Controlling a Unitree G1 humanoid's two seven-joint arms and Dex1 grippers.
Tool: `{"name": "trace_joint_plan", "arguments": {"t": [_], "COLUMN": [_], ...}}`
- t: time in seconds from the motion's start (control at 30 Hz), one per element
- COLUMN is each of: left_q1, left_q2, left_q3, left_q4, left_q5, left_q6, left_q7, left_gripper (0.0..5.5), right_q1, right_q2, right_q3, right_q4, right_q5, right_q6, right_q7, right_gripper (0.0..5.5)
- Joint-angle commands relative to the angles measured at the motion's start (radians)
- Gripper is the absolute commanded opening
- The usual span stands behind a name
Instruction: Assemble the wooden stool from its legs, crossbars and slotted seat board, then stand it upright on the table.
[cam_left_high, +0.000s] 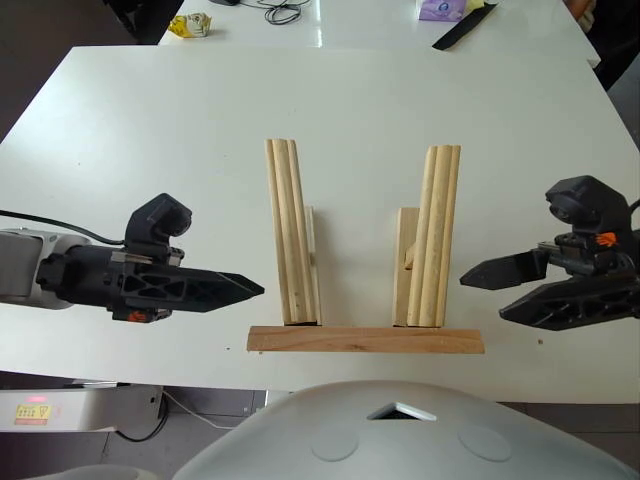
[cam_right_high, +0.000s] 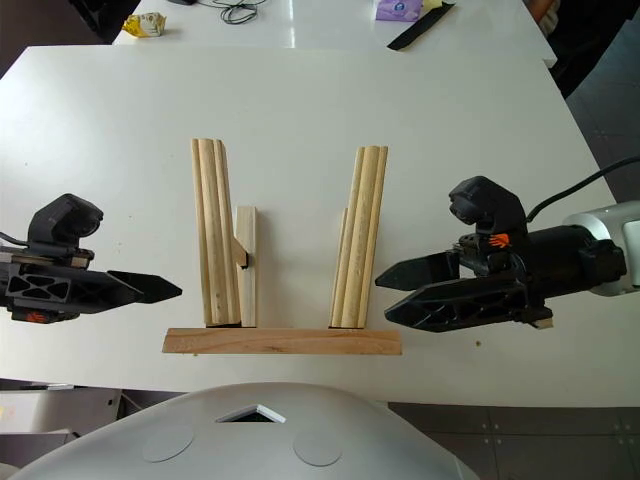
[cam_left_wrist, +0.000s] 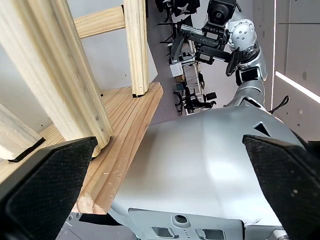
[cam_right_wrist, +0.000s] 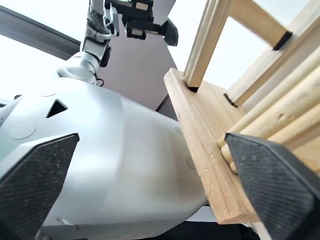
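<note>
The wooden stool lies on its side on the white table. Its seat board stands on edge near the table's front, and the leg bundles point away from me. Short crossbars show between the legs. My left gripper hovers just left of the seat board's left end, open and holding nothing, with the board and a leg close ahead of it. My right gripper sits at the board's right end, open, with nothing between its fingers.
At the table's far edge lie a yellow object, a black cable, a purple item and a black strip. The seat board lies close to the front edge. Bare table stretches beyond and beside the legs.
</note>
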Motion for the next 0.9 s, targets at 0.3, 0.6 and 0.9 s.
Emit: {"name": "trace_joint_plan", "arguments": {"t": [0.3,0.6,0.9], "left_q1": [0.658,0.607,0.474], "left_q2": [-0.397,-0.599,-0.685], "left_q3": [0.460,0.215,0.017], "left_q4": [-0.072,0.000,0.175], "left_q5": [1.227,1.545,1.659], "left_q6": [-0.933,-1.598,-1.918], "left_q7": [-0.422,-0.519,-0.529], "left_gripper": [5.40,5.40,5.40], "right_q1": [0.060,-0.054,-0.131], "right_q2": [0.465,0.740,1.025], "right_q3": [-0.058,0.297,0.563], "right_q4": [0.025,-0.152,-0.112], "right_q5": [-0.760,-1.283,-1.615], "right_q6": [-0.016,-0.481,-0.743], "right_q7": [0.020,-0.100,-0.160], "right_gripper": [5.38,5.38,5.38]}}
